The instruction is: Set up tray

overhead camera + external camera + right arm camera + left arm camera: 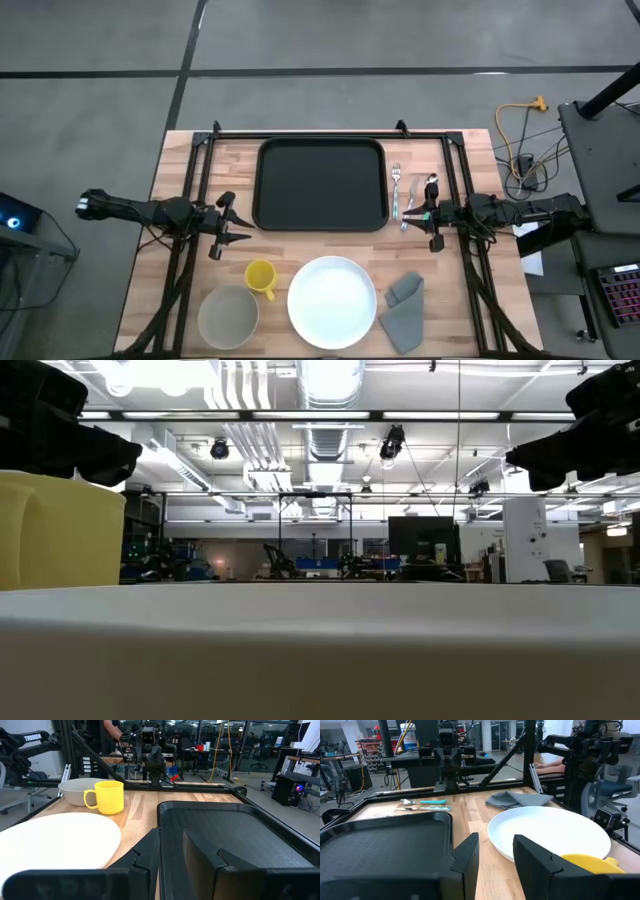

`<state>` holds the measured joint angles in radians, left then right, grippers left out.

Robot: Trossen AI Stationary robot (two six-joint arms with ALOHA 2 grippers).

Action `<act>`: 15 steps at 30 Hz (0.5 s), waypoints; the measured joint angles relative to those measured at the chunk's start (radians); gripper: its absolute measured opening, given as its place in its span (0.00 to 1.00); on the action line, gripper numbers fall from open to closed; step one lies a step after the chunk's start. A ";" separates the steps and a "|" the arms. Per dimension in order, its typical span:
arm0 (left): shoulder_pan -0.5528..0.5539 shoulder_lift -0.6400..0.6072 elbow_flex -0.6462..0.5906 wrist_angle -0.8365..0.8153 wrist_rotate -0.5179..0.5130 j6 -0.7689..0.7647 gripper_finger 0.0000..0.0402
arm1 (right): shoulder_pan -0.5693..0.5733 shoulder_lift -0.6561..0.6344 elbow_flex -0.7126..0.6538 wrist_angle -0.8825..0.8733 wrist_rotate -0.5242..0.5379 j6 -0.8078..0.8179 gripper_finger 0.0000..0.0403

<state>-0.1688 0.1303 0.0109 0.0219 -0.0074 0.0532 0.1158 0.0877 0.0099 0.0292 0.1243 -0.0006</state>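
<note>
Along the near edge of the bench (180, 160) sit a grey bowl (228, 316) toward the left corner, a white plate (332, 302) at the middle and a folded grey cloth (405, 303) toward the right corner, with a yellow mug (260, 277) just behind the bowl and close to the plate's left rim. Farther back, the left gripper (243, 223) hangs by the tray's near-left corner, its fingers (467, 857) a little apart and holding nothing; the right gripper (408, 213) hangs at the tray's right rim, next to the cutlery, its fingers (147, 852) likewise slightly apart and empty. Beyond them the tray (320, 185) lies flat against the middle of the far edge, bare, with nothing set on it yet. A fork (396, 190), a knife and a spoon (429, 190) with a teal handle lie beside its right rim. Judging from this layout, nothing of the setting has begun, and the risks lie in the crowding. The right gripper is so near the cutlery that a careless descent could push the fork under the tray rim or scatter all three pieces. On the left, the mug's handle faces the plate, so a grasp there might nudge the plate or tip the mug. Both arms reaching over the tray at once could also collide.
</note>
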 joint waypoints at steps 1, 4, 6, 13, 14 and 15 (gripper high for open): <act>0.000 0.000 0.000 0.000 0.000 0.000 0.25 | 0.000 0.000 0.000 0.000 0.000 0.000 0.20; 0.000 0.000 0.000 0.000 0.000 0.000 0.25 | 0.000 0.000 0.000 0.000 0.000 0.000 0.19; 0.000 0.000 0.000 0.000 0.000 0.000 0.25 | 0.000 0.000 0.000 0.000 0.000 0.000 0.18; 0.000 0.000 0.000 0.000 0.000 0.000 0.25 | 0.000 0.000 0.000 0.000 0.000 0.000 0.17; 0.000 0.000 0.000 0.000 0.000 0.000 0.25 | 0.000 0.000 0.000 0.000 0.000 0.000 0.18; 0.000 0.000 0.000 0.000 0.000 0.000 0.25 | 0.000 0.000 0.000 0.000 0.000 0.000 0.18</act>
<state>-0.1688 0.1304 0.0113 0.0216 -0.0072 0.0533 0.1155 0.0878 0.0098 0.0292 0.1246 -0.0006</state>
